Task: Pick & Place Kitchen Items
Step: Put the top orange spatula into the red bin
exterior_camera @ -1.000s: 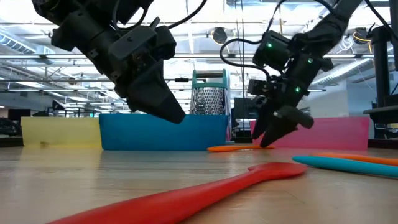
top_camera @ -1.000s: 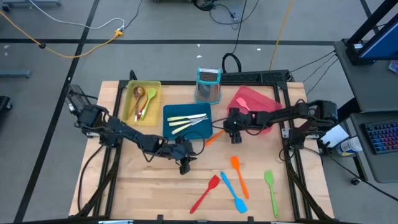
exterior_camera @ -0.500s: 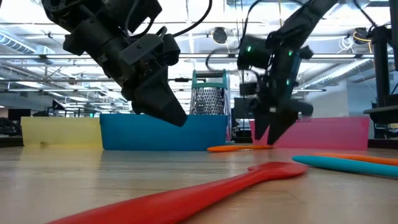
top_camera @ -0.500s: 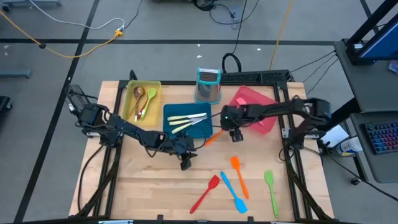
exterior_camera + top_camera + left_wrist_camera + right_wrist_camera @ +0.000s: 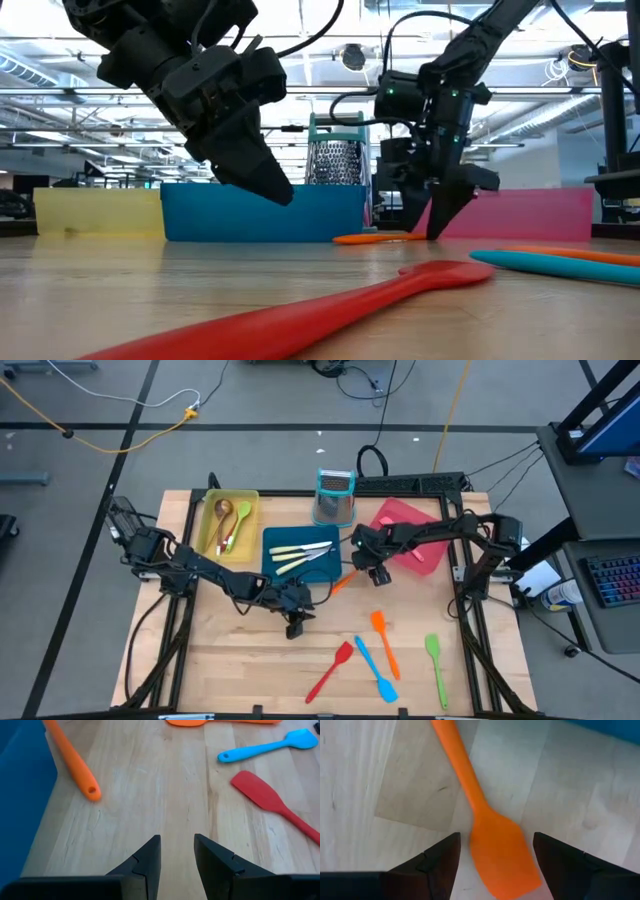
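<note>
- Two dark arms reach over the wooden desk, the left one from the left side and the right one from the right.
- The right gripper hangs low just in front of the red tray, directly over an orange spatula; its jaws stand wide open on either side of the blade, and they hold nothing.
- That orange spatula lies flat on the desk between the blue tray and the red tray, its handle slanting toward the blue tray's corner.
- The left gripper hovers above bare wood just in front of the blue tray; its jaws are slightly parted and empty.
- Cream-handled knives lie inside the blue tray.
- A wooden spoon and a green spoon lie in the yellow tray at the back left.
- Near the front edge lie four more utensils: a red spatula, a blue spatula just beside it, a second orange spatula crossing close to the blue one, and a green spatula farther right, apart from the rest.
- A metal grater with a teal top stands upright behind the blue tray.
- In the low view the red spatula stretches across the foreground.
</note>
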`<action>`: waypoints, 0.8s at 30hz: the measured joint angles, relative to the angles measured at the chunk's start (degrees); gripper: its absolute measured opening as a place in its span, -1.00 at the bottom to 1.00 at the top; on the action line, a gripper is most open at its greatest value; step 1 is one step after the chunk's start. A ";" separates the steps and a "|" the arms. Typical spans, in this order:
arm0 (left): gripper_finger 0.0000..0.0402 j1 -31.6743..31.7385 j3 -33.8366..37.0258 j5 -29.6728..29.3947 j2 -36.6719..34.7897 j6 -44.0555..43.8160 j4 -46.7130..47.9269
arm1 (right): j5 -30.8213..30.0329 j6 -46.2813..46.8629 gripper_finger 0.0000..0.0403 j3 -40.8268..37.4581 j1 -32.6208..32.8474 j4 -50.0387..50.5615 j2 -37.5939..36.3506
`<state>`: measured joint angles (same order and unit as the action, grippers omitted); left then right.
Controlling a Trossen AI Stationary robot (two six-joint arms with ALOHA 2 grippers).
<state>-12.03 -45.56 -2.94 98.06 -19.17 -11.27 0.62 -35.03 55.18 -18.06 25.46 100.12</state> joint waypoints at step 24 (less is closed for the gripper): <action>-0.40 0.00 0.00 0.09 0.00 -0.03 2.76 | 4.40 -7.79 -0.78 -0.18 -2.29 -1.07 0.10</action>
<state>-12.03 -45.56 -2.85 98.06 -19.20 -8.51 5.02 -42.82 55.00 -20.35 24.40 100.21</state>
